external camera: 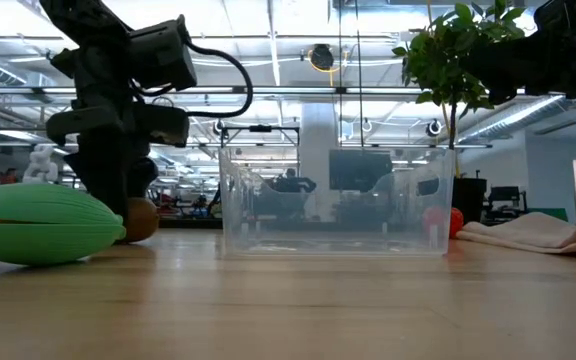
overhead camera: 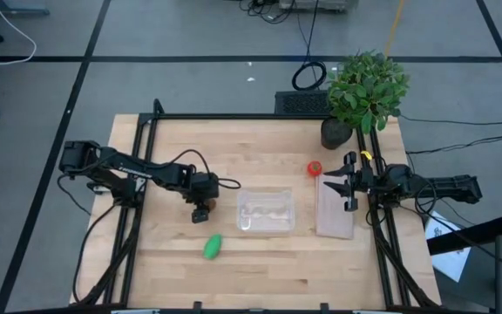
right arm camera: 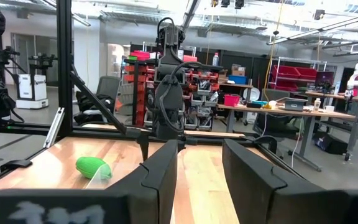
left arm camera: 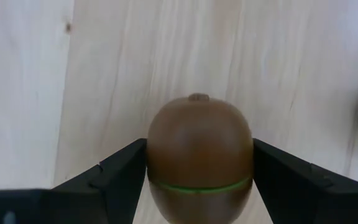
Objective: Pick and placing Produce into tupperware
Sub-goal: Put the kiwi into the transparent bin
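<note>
The brown kiwi (left arm camera: 199,143) stands on the wooden table between the fingers of my left gripper (overhead camera: 200,212), left of the clear tupperware (overhead camera: 266,211). In the low view the kiwi (external camera: 140,220) shows beneath that gripper, on the tabletop. The green oblong piece (overhead camera: 213,247) lies on its side nearer the near edge. The red tomato (overhead camera: 315,168) sits on the table right of the tupperware, toward the far side. My right gripper (overhead camera: 349,186) is open and holds nothing; it hovers at the right edge over the whitish panel. My left gripper has the kiwi pinched between its two fingers (left arm camera: 120,177), one on each side of its round body (left arm camera: 160,155), near its widest part. The fingers come from above, pointing down. In the low view the kiwi's underside appears to rest on the table.
A flat whitish panel (overhead camera: 335,209) lies right of the tupperware. A potted plant (overhead camera: 364,92) stands at the far right corner. Black frame rails (overhead camera: 138,174) run along the left and right table edges. Bare wood lies along the near edge.
</note>
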Motion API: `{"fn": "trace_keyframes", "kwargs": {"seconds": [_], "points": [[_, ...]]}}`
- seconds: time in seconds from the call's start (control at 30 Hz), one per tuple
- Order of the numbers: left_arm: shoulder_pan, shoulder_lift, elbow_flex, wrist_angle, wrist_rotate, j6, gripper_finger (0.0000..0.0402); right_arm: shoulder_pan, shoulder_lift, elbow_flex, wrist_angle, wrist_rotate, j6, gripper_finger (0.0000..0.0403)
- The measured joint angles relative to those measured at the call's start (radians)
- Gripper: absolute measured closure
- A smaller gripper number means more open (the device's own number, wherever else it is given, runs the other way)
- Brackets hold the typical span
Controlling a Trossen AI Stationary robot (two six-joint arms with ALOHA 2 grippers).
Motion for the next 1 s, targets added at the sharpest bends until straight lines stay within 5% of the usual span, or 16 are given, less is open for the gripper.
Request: {"fn": "trace_keyframes", "kwargs": {"seconds": [0.23,0.57,1.0], "points": [[0.0,-0.002,0.001,0.005,0.004,0.031,0.0184,0.0,0.0,0.0,0.0,0.0,0.0,0.0282],[0.001,-0.001,0.009,-0.008,-0.002,0.083,0.0166,0.0,0.0,0.0,0.003,0.0,0.0,0.0282],[0.001,-0.001,0.169,-0.171,-0.045,0.177,0.0171,0.0,0.0,0.0,0.002,0.0,0.0,0.0282]]}}
